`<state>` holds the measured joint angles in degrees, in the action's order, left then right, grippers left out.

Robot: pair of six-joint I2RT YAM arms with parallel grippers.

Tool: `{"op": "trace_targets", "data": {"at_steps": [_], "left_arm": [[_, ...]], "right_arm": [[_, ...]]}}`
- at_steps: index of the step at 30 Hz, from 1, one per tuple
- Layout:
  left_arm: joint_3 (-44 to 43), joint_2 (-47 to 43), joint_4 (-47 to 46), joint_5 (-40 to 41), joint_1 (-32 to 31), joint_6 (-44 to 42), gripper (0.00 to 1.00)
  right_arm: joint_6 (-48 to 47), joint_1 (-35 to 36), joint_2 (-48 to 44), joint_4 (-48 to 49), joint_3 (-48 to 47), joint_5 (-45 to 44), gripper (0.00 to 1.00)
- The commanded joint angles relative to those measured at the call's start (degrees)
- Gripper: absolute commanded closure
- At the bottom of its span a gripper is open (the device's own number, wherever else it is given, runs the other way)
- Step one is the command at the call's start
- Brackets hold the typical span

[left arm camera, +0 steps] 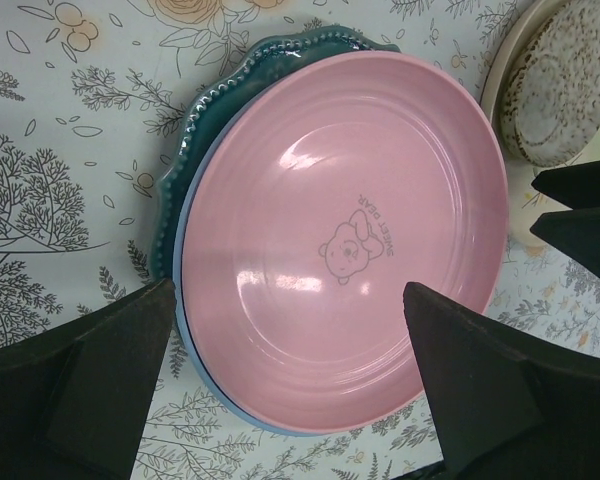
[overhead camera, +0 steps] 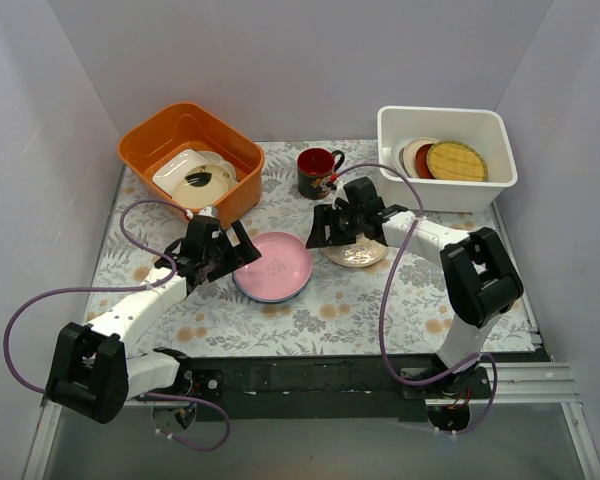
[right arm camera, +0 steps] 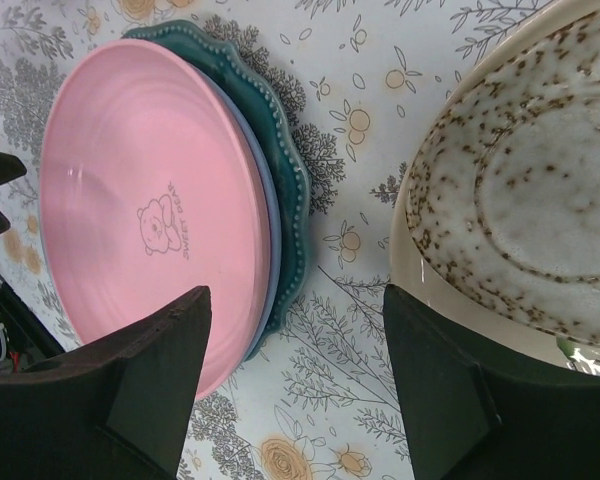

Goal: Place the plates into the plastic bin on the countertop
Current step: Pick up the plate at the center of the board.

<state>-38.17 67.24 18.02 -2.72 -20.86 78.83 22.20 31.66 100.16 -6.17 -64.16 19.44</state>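
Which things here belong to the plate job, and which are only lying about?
For the job: pink plate, teal plate, speckled plate, yellow plate, bin.
Lying about: orange tub, white dishes, mug.

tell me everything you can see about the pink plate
The pink plate is round, glossy and plastic-looking, with faint rings and a small bear drawing with lettering at its centre. It lies flat, face up, near the middle of the countertop, topping a stack: a blue plate under it, a teal beaded-edge plate lowest. The open left claw hangs over it, a finger to each side, no contact visible. A speckled plate lies apart from it.
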Motion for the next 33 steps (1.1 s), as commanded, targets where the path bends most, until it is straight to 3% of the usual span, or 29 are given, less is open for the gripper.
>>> {"op": "trace_targets", "data": {"at_steps": [1, 12, 22, 25, 28, 33], "left_arm": [[0.47, -0.01, 0.35, 0.96, -0.23, -0.34, 0.03], [0.99, -0.09, 0.09, 0.96, -0.23, -0.34, 0.02], [0.91, 0.08, 0.00, 0.79, -0.23, -0.34, 0.02], [0.99, -0.01, 0.00, 0.88, -0.23, -0.34, 0.02], [0.91, -0.01, 0.00, 0.79, -0.23, -0.34, 0.02], [1.00, 0.08, 0.00, 0.79, -0.23, -0.25, 0.02]], "right_arm": [[-0.75, 1.03, 1.09, 0.02, -2.11, -0.19, 0.24], [-0.66, 2.79, 3.73, -0.68, -3.86, -0.02, 0.29], [-1.01, 3.41, 6.54, -2.00, -5.45, -0.46, 0.42], [-1.28, 3.67, 6.89, -2.35, -5.62, -0.46, 0.53], [-1.36, 3.67, 6.37, -2.61, -5.54, -1.33, 0.80], [-2.42, 3.76, 5.57, -4.72, -7.20, -3.09, 0.93]]}}
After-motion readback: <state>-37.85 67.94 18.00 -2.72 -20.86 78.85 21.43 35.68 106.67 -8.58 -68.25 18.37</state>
